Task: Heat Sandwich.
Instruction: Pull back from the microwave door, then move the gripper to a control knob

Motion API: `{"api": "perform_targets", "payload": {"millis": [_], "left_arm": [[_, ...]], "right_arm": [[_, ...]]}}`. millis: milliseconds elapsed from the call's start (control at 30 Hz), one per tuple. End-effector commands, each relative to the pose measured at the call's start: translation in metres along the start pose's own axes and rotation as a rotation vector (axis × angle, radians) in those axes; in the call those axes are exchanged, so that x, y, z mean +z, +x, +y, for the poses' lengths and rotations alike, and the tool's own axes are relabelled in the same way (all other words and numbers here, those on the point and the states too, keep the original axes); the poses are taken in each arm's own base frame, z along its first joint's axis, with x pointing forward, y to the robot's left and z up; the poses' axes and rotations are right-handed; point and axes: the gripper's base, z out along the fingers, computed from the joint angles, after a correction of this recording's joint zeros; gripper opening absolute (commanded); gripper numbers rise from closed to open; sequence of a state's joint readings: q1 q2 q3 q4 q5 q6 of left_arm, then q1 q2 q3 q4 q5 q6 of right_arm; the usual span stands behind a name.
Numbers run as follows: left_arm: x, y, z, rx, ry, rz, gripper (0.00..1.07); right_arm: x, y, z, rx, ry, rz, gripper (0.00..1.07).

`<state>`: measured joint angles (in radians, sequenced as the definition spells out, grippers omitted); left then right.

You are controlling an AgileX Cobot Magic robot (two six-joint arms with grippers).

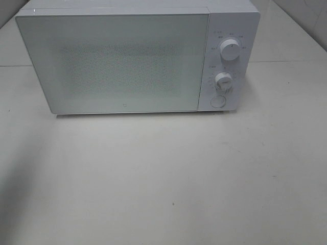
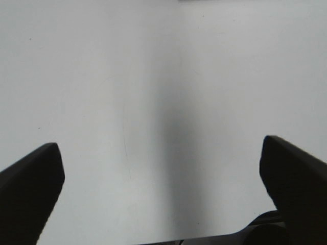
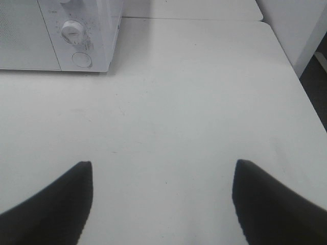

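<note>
Exterior high view: a white microwave (image 1: 112,61) stands at the far side of the table (image 1: 163,178) with its door shut. On its right panel sit an upper knob (image 1: 230,50), a lower knob (image 1: 223,80) and a round button (image 1: 217,101) below them. Neither arm shows in this view.

Left wrist view: the left gripper (image 2: 159,144) has its fingers spread wide over bare table, with nothing between them.

Right wrist view: the right gripper (image 3: 162,164) also has its fingers apart and holds nothing. It faces the microwave's near right corner from well back.

No view shows the sandwich, so I cannot tell where it is.
</note>
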<state>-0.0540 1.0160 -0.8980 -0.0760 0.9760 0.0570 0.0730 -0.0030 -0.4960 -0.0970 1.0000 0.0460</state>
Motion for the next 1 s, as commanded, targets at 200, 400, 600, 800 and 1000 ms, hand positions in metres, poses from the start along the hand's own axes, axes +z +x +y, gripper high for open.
{"api": "perform_targets", "payload": {"millis": [200, 400, 600, 800, 1000], "left_arm": [[-0.016, 0.059, -0.002, 0.009, 0.009, 0.016, 1.0], [-0.025, 0.088, -0.003, 0.017, 0.008, -0.044, 1.0], [-0.027, 0.113, -0.004, 0.019, 0.011, -0.06, 1.0], [-0.031, 0.138, -0.005, 0.018, 0.01, -0.163, 1.0], [-0.042, 0.148, -0.006, 0.026, 0.006, -0.257, 1.0]], "right_arm": [[-0.003, 0.002, 0.0, -0.002, 0.005, -0.033, 0.74], [-0.003, 0.002, 0.0, -0.002, 0.005, -0.033, 0.74], [-0.003, 0.002, 0.0, -0.002, 0.005, -0.033, 0.74], [-0.003, 0.002, 0.0, -0.001, 0.005, -0.033, 0.74], [-0.003, 0.002, 0.0, -0.001, 0.005, -0.033, 0.74]]}}
